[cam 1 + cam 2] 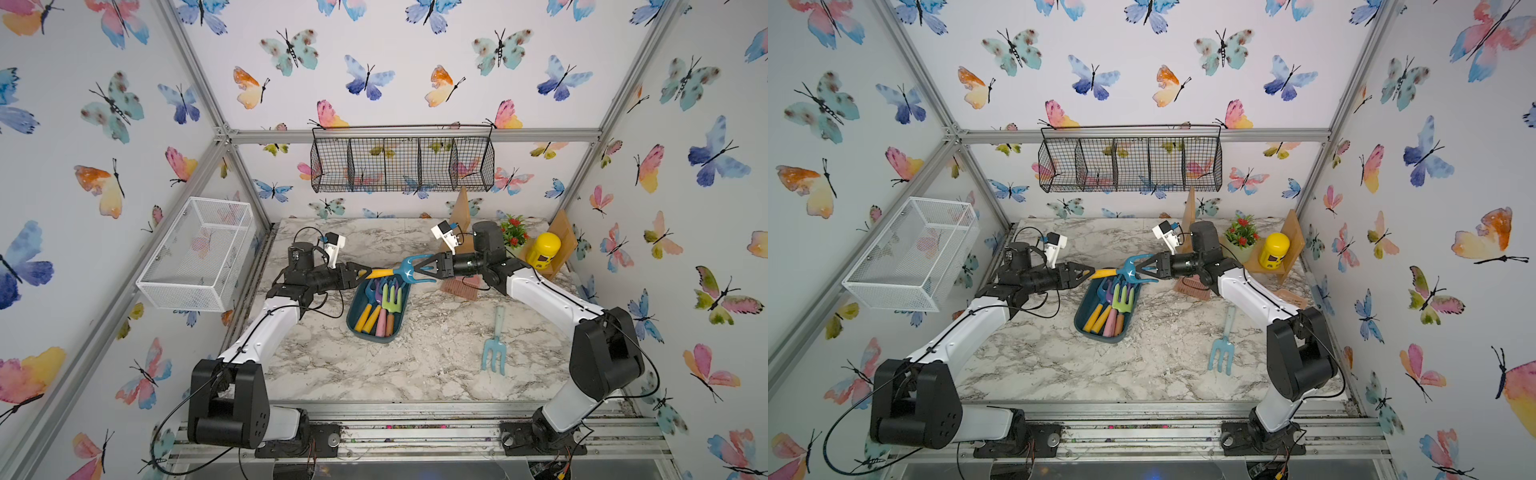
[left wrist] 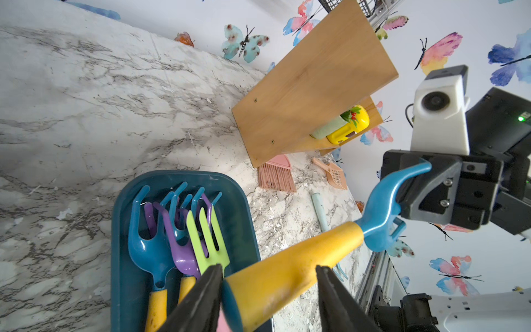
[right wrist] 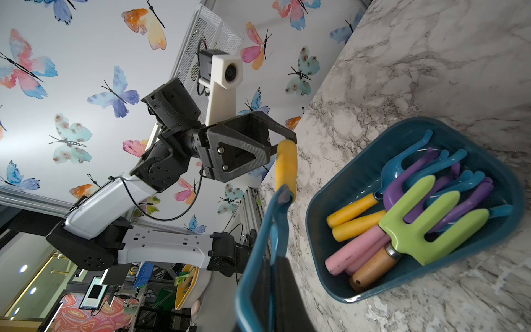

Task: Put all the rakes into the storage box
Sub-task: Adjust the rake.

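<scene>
Risk: my right end effector (image 1: 417, 269) is fully closed on just a thin blue tine, so the rake (image 1: 392, 271) could pivot or drop beside the storage box (image 1: 376, 337). My left end effector (image 1: 366, 272) straddles the handle tip, half-spread; I can't tell if it grips. Rake hangs over the box's far end: glossy blue head, tapered yellow handle.

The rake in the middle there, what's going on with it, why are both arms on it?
Both arms have the rake between them in the air, by the far end of the storage box. The right gripper is shut on its blue tines. The left gripper has a jaw on either side of the yellow handle, though whether it is squeezing isn't clear. It looks like a handover. The box already holds several other toy tools; the rake is not in it yet.
</scene>
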You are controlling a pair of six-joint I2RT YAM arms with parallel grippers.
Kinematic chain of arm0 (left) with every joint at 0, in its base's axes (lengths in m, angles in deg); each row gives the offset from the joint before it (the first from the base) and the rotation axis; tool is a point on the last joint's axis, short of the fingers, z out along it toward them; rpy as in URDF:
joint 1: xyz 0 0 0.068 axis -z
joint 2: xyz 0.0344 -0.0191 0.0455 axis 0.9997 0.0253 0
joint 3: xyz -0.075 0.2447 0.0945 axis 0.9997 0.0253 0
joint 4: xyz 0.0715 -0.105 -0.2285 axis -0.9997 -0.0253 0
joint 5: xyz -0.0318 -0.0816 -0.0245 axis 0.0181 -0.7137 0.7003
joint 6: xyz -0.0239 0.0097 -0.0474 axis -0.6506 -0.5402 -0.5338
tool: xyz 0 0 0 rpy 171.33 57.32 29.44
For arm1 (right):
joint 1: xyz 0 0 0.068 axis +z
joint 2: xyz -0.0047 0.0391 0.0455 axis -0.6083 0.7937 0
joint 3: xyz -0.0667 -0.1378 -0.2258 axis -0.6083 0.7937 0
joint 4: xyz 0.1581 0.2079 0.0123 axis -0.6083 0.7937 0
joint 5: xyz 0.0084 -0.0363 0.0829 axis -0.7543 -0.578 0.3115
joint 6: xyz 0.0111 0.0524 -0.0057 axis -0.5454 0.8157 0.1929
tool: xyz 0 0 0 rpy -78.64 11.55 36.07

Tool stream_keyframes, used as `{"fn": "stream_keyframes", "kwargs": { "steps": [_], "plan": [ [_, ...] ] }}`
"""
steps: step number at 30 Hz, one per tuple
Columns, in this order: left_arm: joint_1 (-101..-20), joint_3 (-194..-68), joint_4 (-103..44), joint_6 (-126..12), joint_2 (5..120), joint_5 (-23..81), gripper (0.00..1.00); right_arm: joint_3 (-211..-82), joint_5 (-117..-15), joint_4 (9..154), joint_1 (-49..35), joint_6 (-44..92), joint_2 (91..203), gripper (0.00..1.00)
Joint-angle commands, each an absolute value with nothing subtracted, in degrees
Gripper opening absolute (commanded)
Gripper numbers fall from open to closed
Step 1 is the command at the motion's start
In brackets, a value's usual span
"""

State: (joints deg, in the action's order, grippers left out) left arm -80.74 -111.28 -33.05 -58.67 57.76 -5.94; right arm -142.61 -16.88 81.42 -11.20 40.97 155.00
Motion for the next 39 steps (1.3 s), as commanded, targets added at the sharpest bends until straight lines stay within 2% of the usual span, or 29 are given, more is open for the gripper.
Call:
{"fn": "stream_keyframes", "kwargs": {
  "steps": [1,6,25,27,28,29,30,31,37,39],
  "plan": [
    [-79.3,-109.0,-27.4,-57.5,56.1,-17.3,0.56,-144.8,-11.8,83.3,-10.2,40.5,156.2,0.02],
    [-79.3,-106.4,-22.8,-59.3,56.1,-19.9,0.56,-147.0,-9.1,90.1,-10.4,36.4,156.3,0.02],
    [-77.3,-103.8,-11.0,-68.3,55.3,-27.3,0.53,-146.1,-6.6,89.7,-10.4,37.0,158.2,0.03],
    [-77.3,-103.9,-10.5,-68.8,55.5,-27.7,0.48,-146.2,-6.7,89.9,-10.4,36.8,158.5,0.03],
    [-77.3,-103.9,-10.4,-69.1,55.6,-27.8,0.38,-146.2,-6.7,89.9,-10.4,36.7,158.4,0.03],
    [-77.3,-103.9,-9.9,-69.6,55.7,-27.7,0.20,-146.1,-6.8,89.9,-10.4,36.6,158.5,0.03],
    [-77.3,-104.0,-9.7,-69.9,55.7,-27.7,0.06,-146.1,-6.9,90.0,-10.4,36.6,158.6,0.04],
    [-77.3,-103.9,-9.4,-70.3,55.8,-27.7,0.00,-146.1,-6.9,90.1,-10.4,36.5,158.6,0.04],
    [-77.3,-101.8,-3.9,-74.2,55.8,-28.2,0.00,-146.2,-8.7,90.9,-10.5,35.4,158.5,0.15],
    [-77.3,-101.2,-2.2,-75.4,55.9,-28.1,0.00,-146.2,-9.7,91.0,-10.5,35.5,158.3,0.27]
  ]
}}
